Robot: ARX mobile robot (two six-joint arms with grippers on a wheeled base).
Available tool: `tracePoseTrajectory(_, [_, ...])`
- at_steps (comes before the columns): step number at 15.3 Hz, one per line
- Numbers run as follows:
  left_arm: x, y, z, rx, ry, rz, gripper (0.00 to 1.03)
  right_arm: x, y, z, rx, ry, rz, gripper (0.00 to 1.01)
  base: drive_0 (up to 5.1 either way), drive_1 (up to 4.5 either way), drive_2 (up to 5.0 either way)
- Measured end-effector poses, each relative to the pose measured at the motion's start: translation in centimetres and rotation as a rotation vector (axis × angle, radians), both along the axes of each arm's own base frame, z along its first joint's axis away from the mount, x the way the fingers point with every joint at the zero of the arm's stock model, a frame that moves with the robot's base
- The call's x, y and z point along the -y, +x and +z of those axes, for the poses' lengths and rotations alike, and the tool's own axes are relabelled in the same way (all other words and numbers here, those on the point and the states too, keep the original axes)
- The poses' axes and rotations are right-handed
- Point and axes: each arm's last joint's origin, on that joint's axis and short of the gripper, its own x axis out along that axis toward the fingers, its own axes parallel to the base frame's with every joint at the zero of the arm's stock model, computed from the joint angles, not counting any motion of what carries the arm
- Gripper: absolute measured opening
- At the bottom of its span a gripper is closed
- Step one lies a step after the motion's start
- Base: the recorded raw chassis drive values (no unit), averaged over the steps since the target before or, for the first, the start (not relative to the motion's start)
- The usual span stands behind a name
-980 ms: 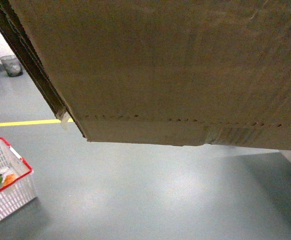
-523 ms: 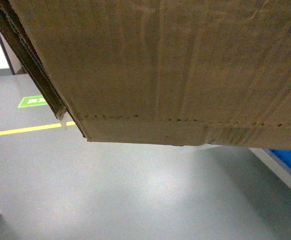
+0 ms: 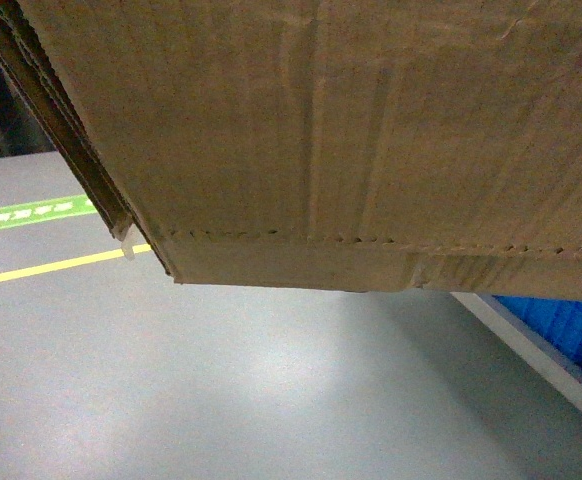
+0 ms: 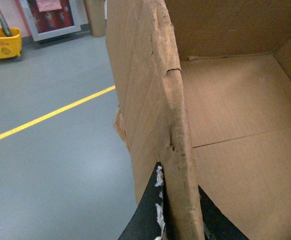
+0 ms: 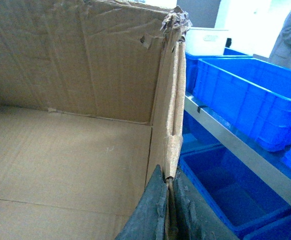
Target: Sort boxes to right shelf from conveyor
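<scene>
A big brown cardboard box [image 3: 351, 130] with torn top edges fills the upper head view, held off the floor. In the left wrist view my left gripper [image 4: 178, 180] is shut on the box's [image 4: 235, 100] left wall, one black finger on each side. My right gripper [image 5: 169, 182] is shut on the right wall of the box [image 5: 70, 145]; inside, the box is empty. Just right of the box runs a steel rail of the shelf [image 5: 235, 145], also low on the right of the head view [image 3: 531, 350]. The conveyor is out of view.
Blue plastic bins [image 5: 245, 95] sit on the rack, one lower down [image 5: 225, 190], with a white box [image 5: 205, 40] behind. A person in grey [image 5: 290, 35] stands far right. On the grey floor are a yellow line [image 3: 41, 268], a green marking [image 3: 31, 215] and a yellow mop bucket [image 4: 3, 45].
The head view has swung to the right: the white basket and bins left at the left, the green floor marking and the blue bin came in. The box keeps its place in view.
</scene>
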Motion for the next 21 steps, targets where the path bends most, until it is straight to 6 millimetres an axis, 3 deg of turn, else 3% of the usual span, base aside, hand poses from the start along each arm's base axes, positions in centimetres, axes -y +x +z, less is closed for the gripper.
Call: tracePoseTrajectory(21, [0.0,0.0,0.0,0.0,0.0,0.0,0.03,0.01,0.0,0.0,0.0,0.0,-0.001,0.02,-1.6,-1.61,-1.6])
